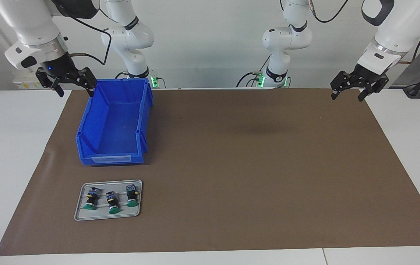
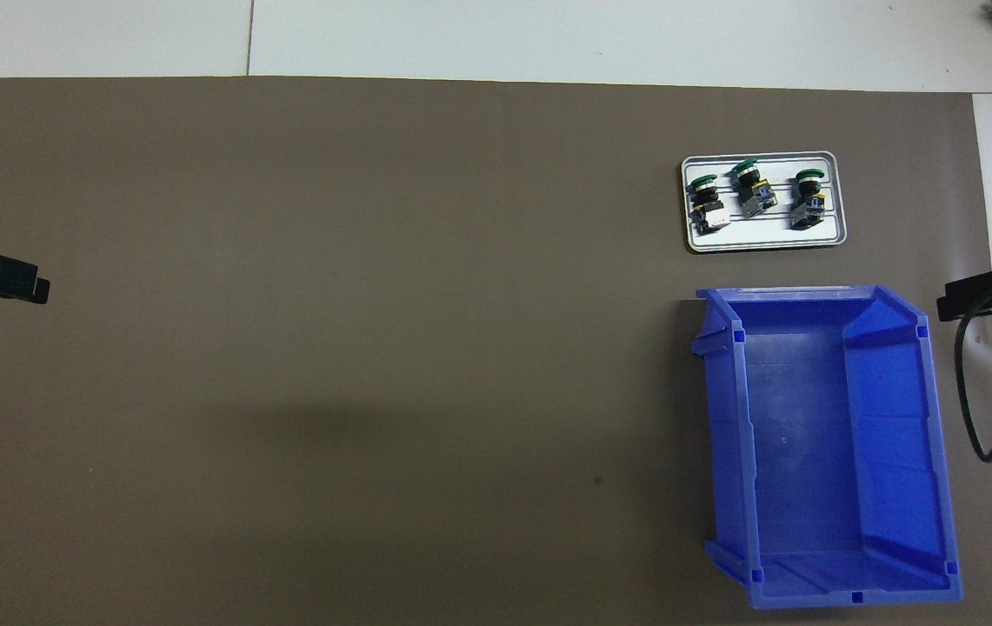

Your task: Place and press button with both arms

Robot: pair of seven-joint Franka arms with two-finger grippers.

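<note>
Overhead, left gripper [image 1: 346,95] and right gripper [image 1: 75,87] hang agape, holding nothing (three buttons [image 1: 111,201] lie on tray [image 1: 79,209])

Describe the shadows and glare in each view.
Facing view: a soft dark shadow on the brown mat near the robots, and a narrow one beside the blue bin. Overhead view: a broad dim patch on the mat, mild sheen on the metal tray.
</note>
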